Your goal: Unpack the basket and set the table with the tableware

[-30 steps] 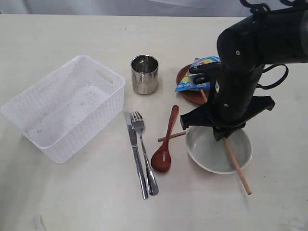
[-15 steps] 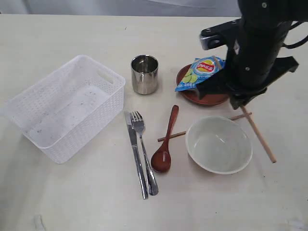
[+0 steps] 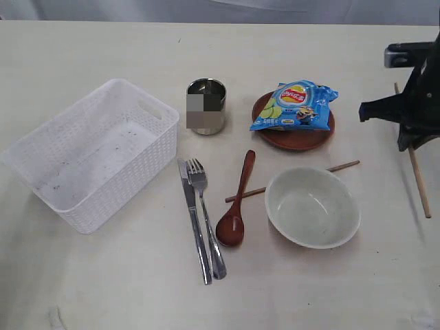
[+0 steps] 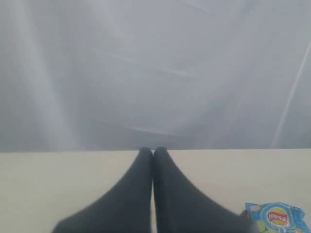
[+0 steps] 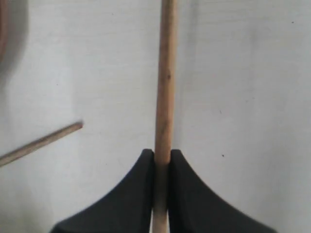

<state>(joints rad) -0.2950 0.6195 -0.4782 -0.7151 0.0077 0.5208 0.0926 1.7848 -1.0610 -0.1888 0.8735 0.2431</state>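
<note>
Being pinched in the narrowed jaws of the right gripper point(image 5: 162, 154), one chopstick point(image 5: 165, 73) is being held over the right side of the table point(image 3: 385, 275), lengthwise front to back. The second chopstick point(image 3: 344, 166) is lying crosswise leftward, behind the bowl point(image 3: 313, 206), nearer this arm. The left gripper point(image 4: 153, 153) is showing closed, empty.

The held chopstick point(image 5: 164, 87) is running out of frame ahead of the right gripper point(image 5: 163, 156). The second chopstick point(image 5: 41, 141), lying apart from it, is getting cropped. A blur is masking the steel cup point(image 3: 206, 106). From the exterior, the tips of the right jaws are showing.
</note>
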